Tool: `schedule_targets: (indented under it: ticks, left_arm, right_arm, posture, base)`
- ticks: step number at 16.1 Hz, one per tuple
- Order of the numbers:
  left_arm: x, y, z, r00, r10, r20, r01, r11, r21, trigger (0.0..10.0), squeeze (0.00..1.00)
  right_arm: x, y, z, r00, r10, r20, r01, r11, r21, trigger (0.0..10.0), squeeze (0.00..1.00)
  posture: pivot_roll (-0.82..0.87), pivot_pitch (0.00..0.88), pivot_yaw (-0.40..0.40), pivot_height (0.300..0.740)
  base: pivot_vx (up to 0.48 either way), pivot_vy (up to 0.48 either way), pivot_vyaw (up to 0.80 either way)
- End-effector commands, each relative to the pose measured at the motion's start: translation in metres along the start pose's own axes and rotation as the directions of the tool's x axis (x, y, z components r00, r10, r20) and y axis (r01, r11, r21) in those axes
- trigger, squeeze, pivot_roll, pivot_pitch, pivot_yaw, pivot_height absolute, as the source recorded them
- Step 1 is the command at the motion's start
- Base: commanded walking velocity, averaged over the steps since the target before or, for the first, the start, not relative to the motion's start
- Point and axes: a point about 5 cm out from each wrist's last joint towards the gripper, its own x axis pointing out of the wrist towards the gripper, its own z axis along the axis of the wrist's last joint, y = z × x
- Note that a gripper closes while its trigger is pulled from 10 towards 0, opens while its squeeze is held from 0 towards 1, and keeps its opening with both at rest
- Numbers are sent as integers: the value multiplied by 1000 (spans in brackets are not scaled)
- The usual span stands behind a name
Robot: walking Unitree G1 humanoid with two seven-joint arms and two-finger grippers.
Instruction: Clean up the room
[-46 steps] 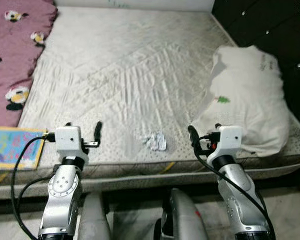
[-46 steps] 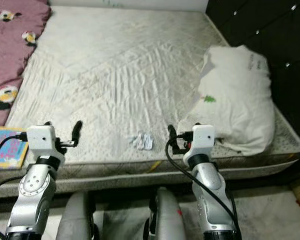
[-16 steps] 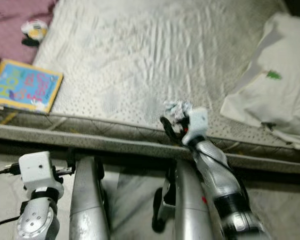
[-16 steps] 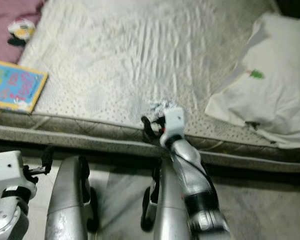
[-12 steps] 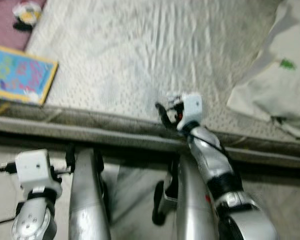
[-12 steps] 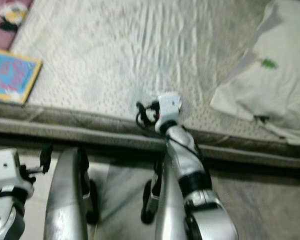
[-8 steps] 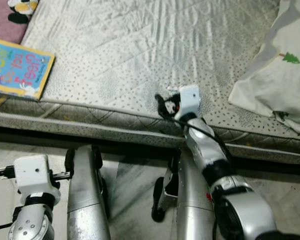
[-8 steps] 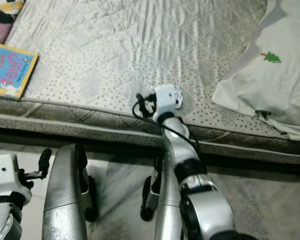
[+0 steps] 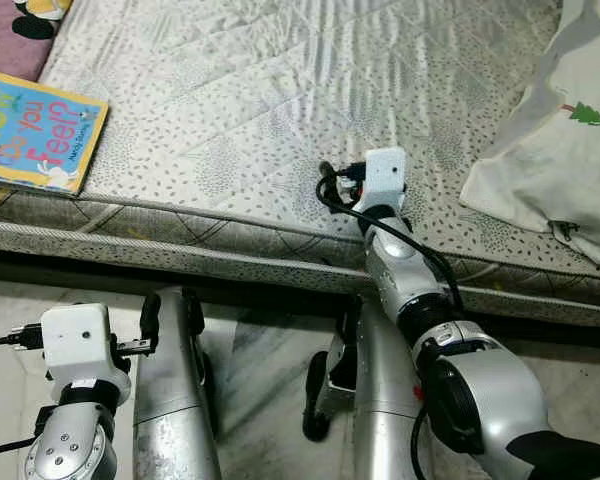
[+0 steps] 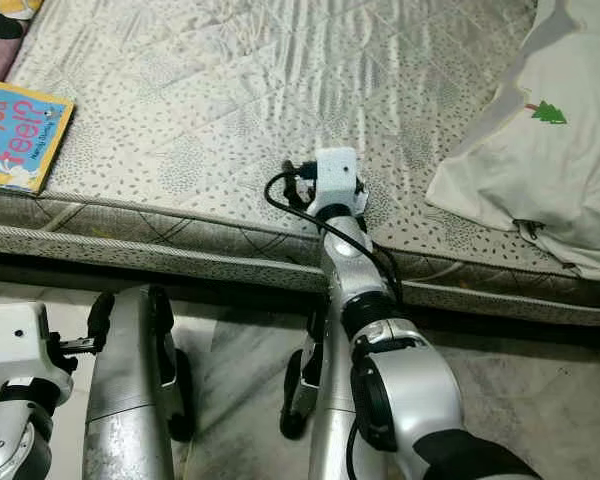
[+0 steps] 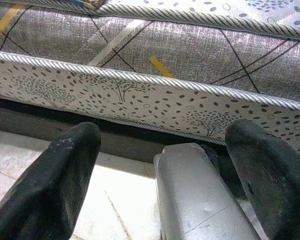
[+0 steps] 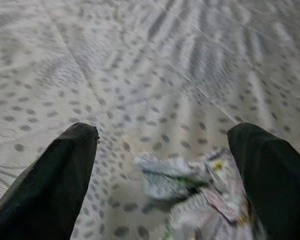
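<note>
A crumpled wad of paper (image 12: 190,192) lies on the grey dotted mattress (image 9: 230,120) near its front edge. My right gripper (image 12: 162,131) is open, and the wad lies on the bed between and just short of its two fingertips, untouched. From the head, the right gripper (image 9: 338,180) reaches over the mattress edge and its white wrist box covers the wad. My left gripper (image 9: 145,325) hangs low beside my left leg, below the mattress edge. In its wrist view the left gripper (image 11: 162,129) stands open and holds nothing.
A colourful children's book (image 9: 35,130) lies at the mattress's front left corner. A white pillow (image 9: 550,150) with a small green tree rests at the right. A pink blanket (image 9: 5,20) shows at the far left. My silver legs (image 9: 175,400) stand on pale floor.
The camera has tilted down and closer to the bed. My right arm has reached forward until its gripper sits over the paper wad. The left arm has dropped below the mattress edge.
</note>
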Motion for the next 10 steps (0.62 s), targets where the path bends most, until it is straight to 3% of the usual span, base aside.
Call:
schedule_targets:
  ticks: [1, 2, 6, 8, 9, 10]
  left_arm:
    - [-3, 0, -2, 1000, 5, -16, -5, 1000, 10, 10000, 0]
    - [-4, -1, -4, 1000, 1, -24, -1, 1000, 17, 10000, 0]
    - [-3, 0, -6, 1000, 2, -31, -1, 1000, 19, 10000, 0]
    - [0, -1, -5, 1000, -1, -27, 2, 1000, 21, 10000, 0]
    - [0, -2, -5, 1000, -2, -27, 3, 1000, 20, 10000, 0]
    - [1, -3, -5, 1000, -5, -26, 5, 1000, 19, 10000, 0]
  right_arm:
    - [-1, -4, -4, 999, -35, -23, 34, 999, -19, 10000, 0]
    - [-3, -9, -13, 994, -83, -76, 75, 992, -104, 10000, 0]
    - [-6, -16, -22, 981, -144, -130, 124, 981, -151, 10000, 0]
    - [-14, -10, -44, 950, -147, -276, 97, 977, -189, 10000, 0]
    - [-16, -7, -50, 941, -133, -310, 87, 983, -159, 0, 0]
    - [-19, -4, -55, 932, -122, -342, 86, 989, -118, 0, 0]
  posture:
    - [270, 335, -146, 505]
    - [269, 335, -146, 505]
    - [268, 333, -144, 505]
    - [271, 329, -144, 505]
    - [272, 326, -146, 505]
    - [273, 324, -146, 505]
  base:
    - [0, 0, 0]
    - [0, 0, 0]
    - [0, 0, 0]
    - [0, 0, 0]
    - [0, 0, 0]
    - [0, 0, 0]
